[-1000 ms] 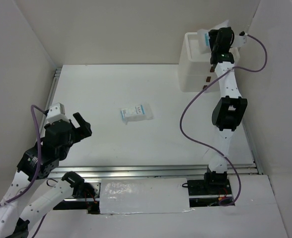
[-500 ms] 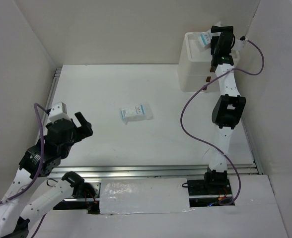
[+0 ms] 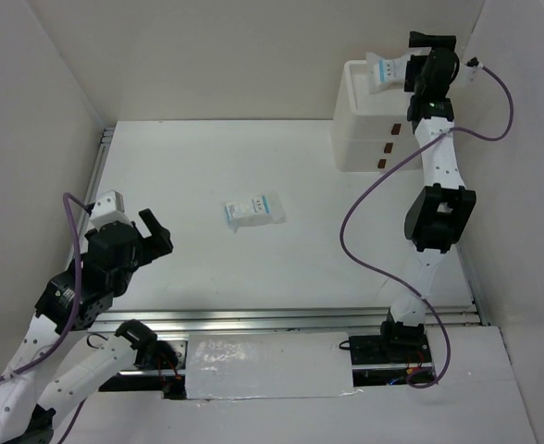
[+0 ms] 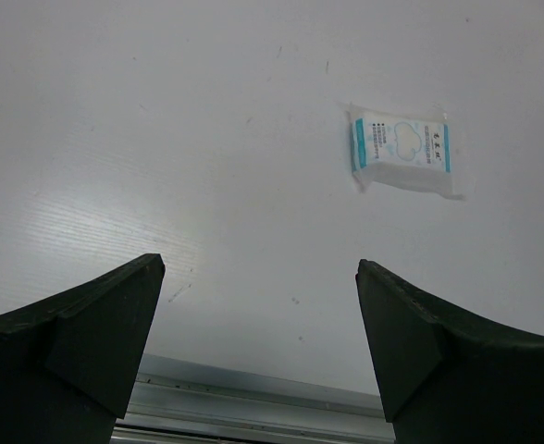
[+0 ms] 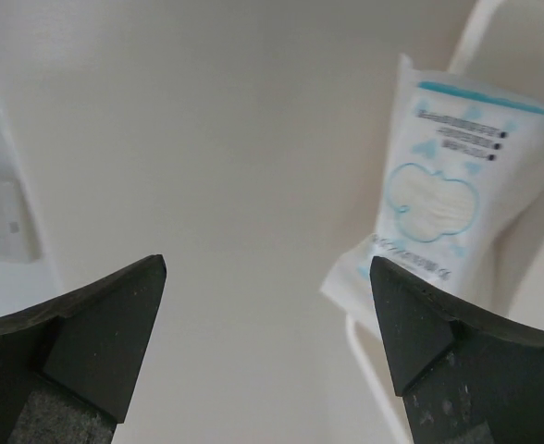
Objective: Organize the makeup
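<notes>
One white-and-blue printed sachet (image 3: 253, 211) lies flat in the middle of the table; it also shows in the left wrist view (image 4: 401, 148). A second sachet (image 3: 383, 72) leans on the rim of the top tray of the white drawer unit (image 3: 360, 139); in the right wrist view it (image 5: 443, 185) stands to the upper right. My right gripper (image 3: 426, 51) is open and empty, just right of that sachet, its jaws (image 5: 267, 277) wide apart. My left gripper (image 3: 152, 236) is open and empty, low at the left, its jaws (image 4: 260, 277) wide. No other makeup shows.
The drawer unit stands at the back right with three small brown handles (image 3: 389, 146) facing front. White walls close the sides and back. An aluminium rail (image 3: 290, 319) runs along the near edge, also in the left wrist view (image 4: 253, 407).
My right gripper has let go of the sachet at the drawer unit's top and drawn back to the right. The left arm has barely moved.
</notes>
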{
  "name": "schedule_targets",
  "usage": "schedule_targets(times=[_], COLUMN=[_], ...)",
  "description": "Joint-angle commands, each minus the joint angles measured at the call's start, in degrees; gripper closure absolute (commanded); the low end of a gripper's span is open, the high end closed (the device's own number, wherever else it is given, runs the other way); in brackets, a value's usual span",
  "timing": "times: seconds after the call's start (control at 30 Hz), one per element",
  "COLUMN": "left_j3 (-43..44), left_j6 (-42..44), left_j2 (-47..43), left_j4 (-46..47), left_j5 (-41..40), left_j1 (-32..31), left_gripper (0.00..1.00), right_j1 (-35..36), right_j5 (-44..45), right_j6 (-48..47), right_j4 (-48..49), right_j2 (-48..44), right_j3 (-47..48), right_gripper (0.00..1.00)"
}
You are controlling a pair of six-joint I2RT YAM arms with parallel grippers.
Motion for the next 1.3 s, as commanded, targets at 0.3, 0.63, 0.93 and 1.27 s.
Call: schedule_targets(times=[0.3, 0.63, 0.93, 1.27], left_j3=[-0.48, 0.04, -0.57, -5.23], left_j6=[0.67, 0.67, -0.99, -7.06], left_j2=[-1.89, 1.54, 6.54, 3.39], left_j4=[1.77, 1.6, 4.58, 1.42], left_j5=[-0.51, -0.95, 4.49, 7.83], left_j1=[0.03, 0.12, 0.12, -0.23], left_gripper=[0.01, 0.01, 0.0, 0.01], right_j1=[-0.67, 14.76, 35.44, 50.31], right_j5=[-3.67, -5.88, -4.7, -0.86], right_j6=[-3.86, -35.47, -57.74, -77.78], right_j4=[-4.88, -12.11, -32.22, -35.77], right_j2=[-3.58, -28.22, -27.23, -10.95], right_j3=[5.23, -21.69, -28.33, -24.96], right_gripper=[0.0, 0.0, 0.0, 0.0])
